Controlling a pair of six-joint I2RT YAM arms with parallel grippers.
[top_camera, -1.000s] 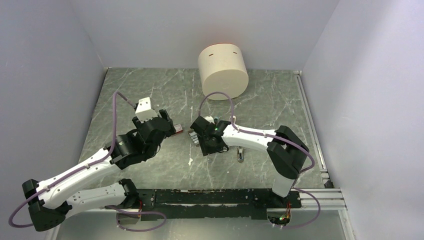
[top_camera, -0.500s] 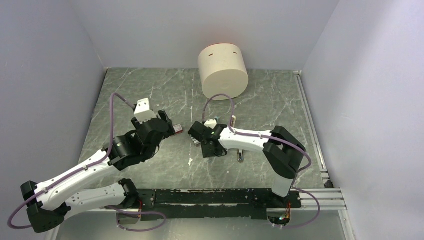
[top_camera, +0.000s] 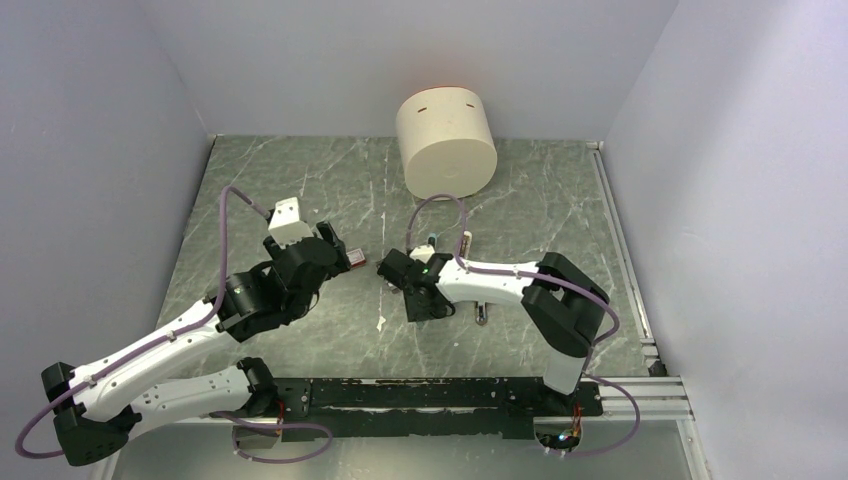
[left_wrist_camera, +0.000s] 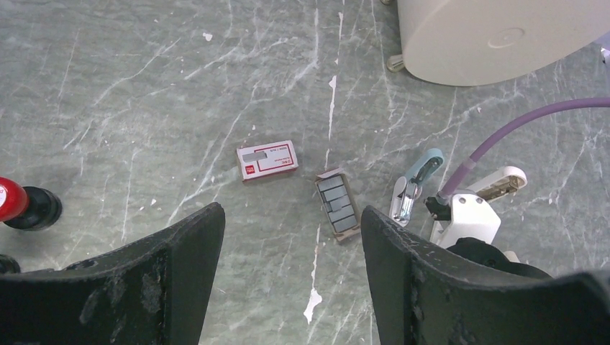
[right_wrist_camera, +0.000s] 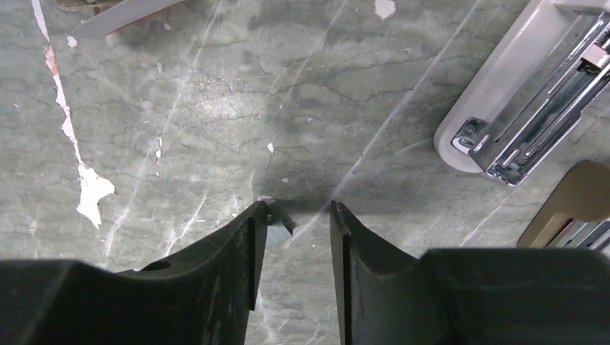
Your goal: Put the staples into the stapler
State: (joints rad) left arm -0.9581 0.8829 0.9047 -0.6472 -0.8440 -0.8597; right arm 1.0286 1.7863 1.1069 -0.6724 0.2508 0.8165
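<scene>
With left jaws wide apart and right jaws narrowly apart, hold on the grey staple strip (right_wrist_camera: 279,224) not clear, check grip before lining up with the stapler (right_wrist_camera: 493,80).

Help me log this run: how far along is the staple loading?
Done: the staple blocks lie out beside the box, and the stapler lies opened, rail exposed. In hand: the right gripper sits near the stapler, a small dark piece at one fingertip, grip unclear. Remaining: seating staples in the rail, closing.
</scene>
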